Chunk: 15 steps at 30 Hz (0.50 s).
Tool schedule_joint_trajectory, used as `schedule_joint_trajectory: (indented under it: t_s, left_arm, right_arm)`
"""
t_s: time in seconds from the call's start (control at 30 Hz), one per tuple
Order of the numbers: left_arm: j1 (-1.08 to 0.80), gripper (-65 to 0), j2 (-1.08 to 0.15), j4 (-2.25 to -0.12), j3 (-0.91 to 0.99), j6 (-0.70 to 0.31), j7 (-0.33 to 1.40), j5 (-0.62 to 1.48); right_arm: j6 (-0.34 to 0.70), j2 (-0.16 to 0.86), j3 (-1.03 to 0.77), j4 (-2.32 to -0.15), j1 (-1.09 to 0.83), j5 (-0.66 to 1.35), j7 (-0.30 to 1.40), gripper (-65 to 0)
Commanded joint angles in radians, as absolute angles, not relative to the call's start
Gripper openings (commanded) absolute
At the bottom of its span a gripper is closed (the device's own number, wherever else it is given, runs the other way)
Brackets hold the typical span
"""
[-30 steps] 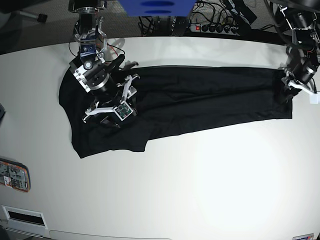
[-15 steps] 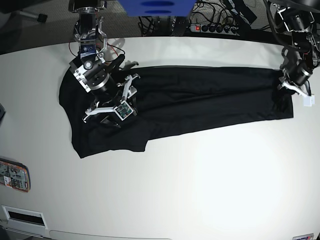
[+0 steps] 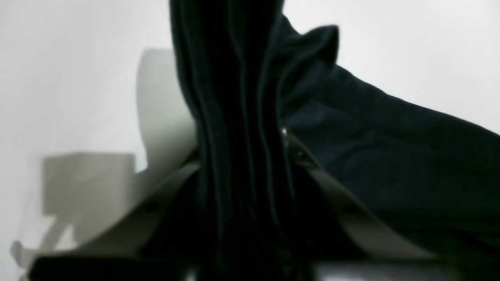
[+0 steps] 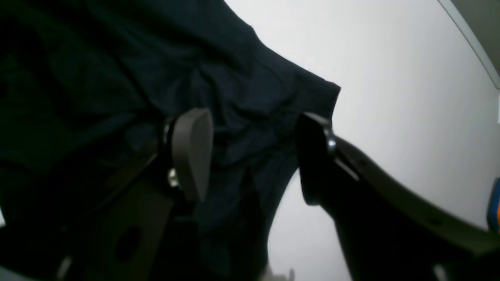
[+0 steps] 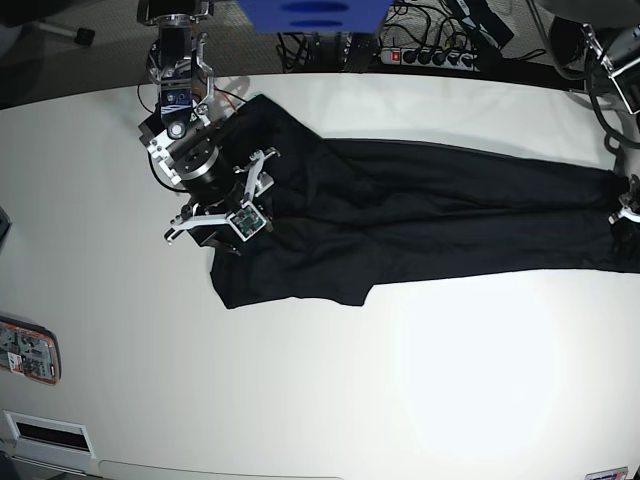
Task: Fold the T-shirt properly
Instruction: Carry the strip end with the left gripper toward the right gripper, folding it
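Holding: T-shirt [image 5: 420,215], black, soft, stretched in a long band across the white table [image 5: 400,400].

Left gripper [image 5: 630,205]: at the base view's far right edge, clamped on a bunched end of the shirt. In the left wrist view the fabric [image 3: 238,136] runs as a thick pleated column between my two dark jaws, which are drawn in tight against it. Grip looks firm, several layers deep.

Right gripper [image 4: 254,156]: over the opposite, wider end, at the base view's upper left [image 5: 222,205]. Jaws stand well apart, two dark fingers [image 4: 316,156], with cloth lying between and beneath them but not pinched. It holds nothing.

Orientation: long axis lies across the table from side to side, tilting slightly toward the near edge at my left arm's end. The broad part with a loose hanging flap [image 5: 290,285] sits by my right arm; the narrow gathered end points to my left arm.

Key relation: shirt runs away from my left gripper toward the right arm, taut-looking along its axis. Right arm is nearer the bulk. I judge the next fold depends on the right jaws closing on the wide end.

Fold status: early; shape elongated, not squared.
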<state>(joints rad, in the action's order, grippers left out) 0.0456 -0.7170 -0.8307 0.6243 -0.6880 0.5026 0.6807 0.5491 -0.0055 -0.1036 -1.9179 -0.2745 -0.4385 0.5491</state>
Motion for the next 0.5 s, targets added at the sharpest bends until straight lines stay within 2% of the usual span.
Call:
schedule_joint_trajectory:
  t_s: [0.0,0.23,0.47]
  left_arm:
    - [0.059,-65.0,-0.736,-0.888,0.627,-0.698,0.483,0.697]
    - [0.019,-65.0,-0.619,-1.218,0.634,-0.698,0.670,0.705]
    - [-0.035,-65.0,-0.417,-1.509,0.628,-0.698,0.802,0.697]
  right_arm:
    - [0.541,-0.005,-0.105,-1.939,-0.266,-0.427,0.529,-32.4]
    - [0.541,-0.005,-0.105,-1.937,-0.265,-0.427,0.529,-32.5]
    - [0.541,-0.005,-0.105,-1.934,-0.259,-0.427,0.529,-32.5]
